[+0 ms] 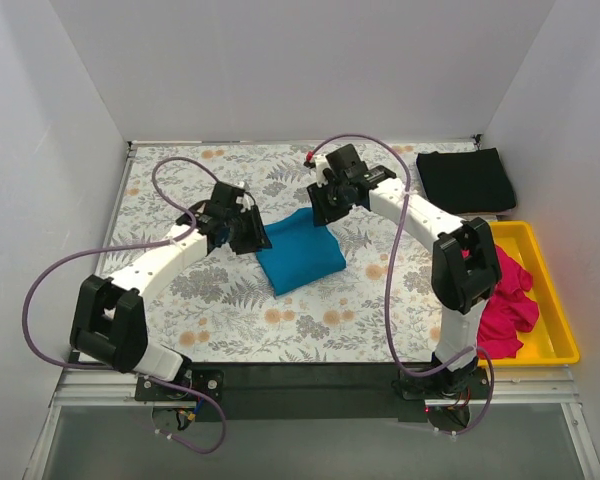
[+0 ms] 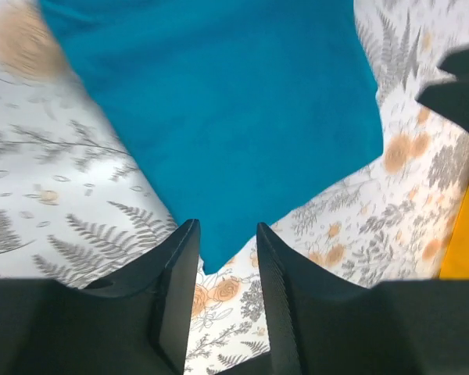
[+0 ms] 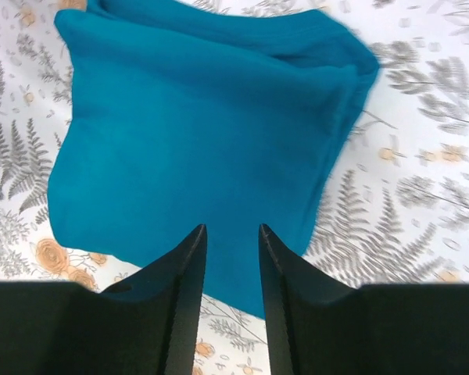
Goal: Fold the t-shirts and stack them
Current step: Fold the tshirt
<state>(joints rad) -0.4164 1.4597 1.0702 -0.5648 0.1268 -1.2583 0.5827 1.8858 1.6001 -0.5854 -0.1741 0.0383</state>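
**Top external view**
- Teal t-shirt (image 1: 298, 252): folded into a compact, roughly square packet turned like a diamond. It lies flat near the middle of the counter (image 1: 280, 320), which has a floral print. Plain fabric, surface smooth.
- Black t-shirt (image 1: 465, 180): folded into a neat rectangle in the far right corner of the counter.
- Magenta t-shirt (image 1: 508, 300): unfolded and bunched in the yellow tray (image 1: 528, 243) along the right edge of the counter. It is partly hidden by the right arm.
- Left gripper (image 1: 248, 232): just beside the left corner of the teal packet. Its spread is not readable from this angle.
- Right gripper (image 1: 325, 205): over the far corner of the same packet. Its spread is not readable here either.

**Left wrist view**
- Left gripper (image 2: 228, 228): jaws parted, nothing between them, and the counter print shows in the gap.
- Teal t-shirt (image 2: 234, 117): one pointed corner lies just ahead of the jaw tips. It does not touch them. The cloth is flat and unwrinkled.
- Yellow tray (image 2: 465, 226): a sliver at the right border.

**Right wrist view**
- Right gripper (image 3: 233, 230): jaws parted, gripping nothing, and teal cloth and counter show through the gap.
- Teal t-shirt (image 3: 195, 148): stacked layers visible along the far and right sides, with rounded fold lines. The top face is smooth apart from slight blur.
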